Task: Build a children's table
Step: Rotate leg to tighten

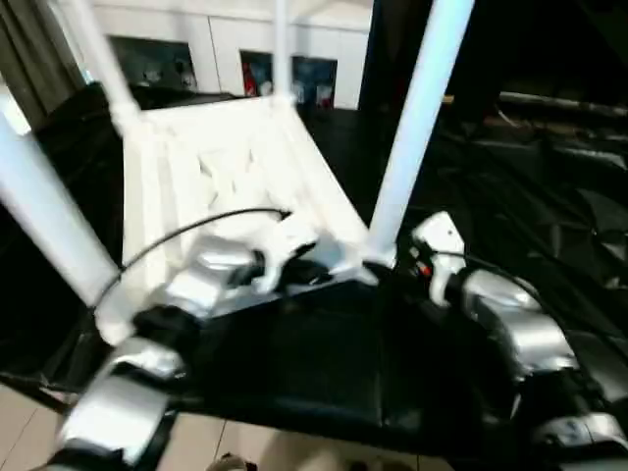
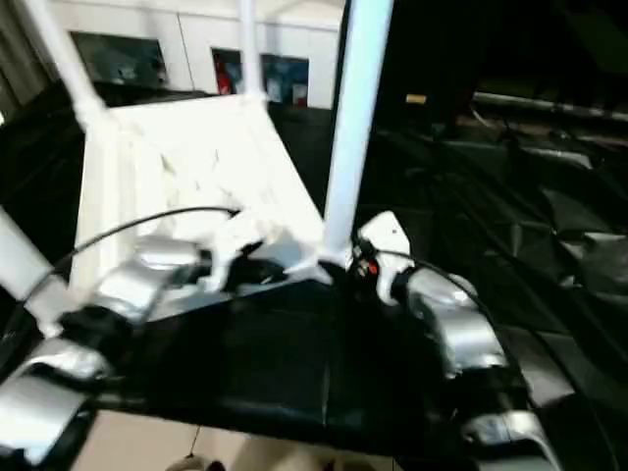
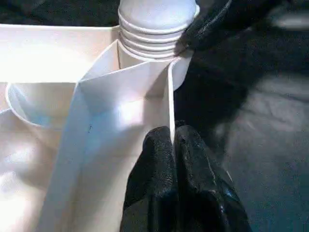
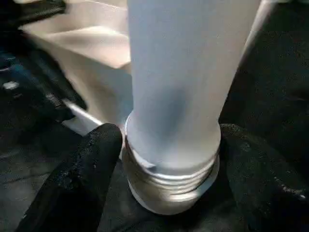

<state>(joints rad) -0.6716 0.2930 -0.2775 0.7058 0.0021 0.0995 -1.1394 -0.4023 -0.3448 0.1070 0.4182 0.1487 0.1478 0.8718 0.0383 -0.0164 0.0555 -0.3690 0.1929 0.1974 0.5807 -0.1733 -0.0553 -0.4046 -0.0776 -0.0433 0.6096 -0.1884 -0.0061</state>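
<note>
The children's table (image 1: 226, 167) lies upside down on the black bench (image 1: 294, 373), near its front edge, legs up. It looks like light, stiff, smooth plastic, best taken by a rim or low on a leg. My left gripper (image 3: 173, 145) is pressed together on the thin rim (image 3: 170, 96) at the near corner. My right gripper (image 4: 169, 164) is closed around the threaded base of the near leg (image 1: 417, 118).
</note>
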